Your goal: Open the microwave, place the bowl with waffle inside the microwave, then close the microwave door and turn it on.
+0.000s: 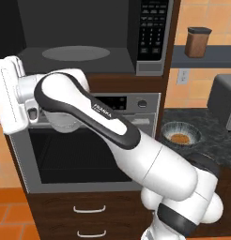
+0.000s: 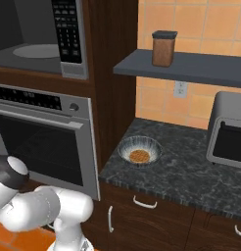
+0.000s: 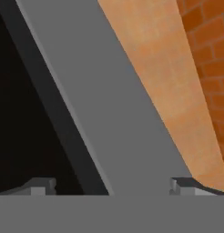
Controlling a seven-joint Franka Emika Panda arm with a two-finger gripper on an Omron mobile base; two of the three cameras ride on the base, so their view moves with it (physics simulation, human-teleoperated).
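Microwave (image 1: 80,42) open, turntable (image 1: 76,53) bare. Bowl (image 2: 139,149) on counter (image 2: 191,166) holds waffle (image 2: 139,156). Gripper (image 3: 113,186) fingers wide, gripping nothing.

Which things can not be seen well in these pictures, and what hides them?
- Black-and-steel built-in microwave: its top and left side are cut off by the left base view's edges.
- Steel wall oven: the white robot arm covers part of its front in the left base view.
- Black keypad panel: labels too small to read.
- Open gripper: the hand view does not show what its fingertips touch.

Grey-striped bowl (image 2: 139,150), golden-orange gridded waffle (image 2: 139,156), black-speckled counter (image 2: 191,169), brown jar (image 2: 163,48).
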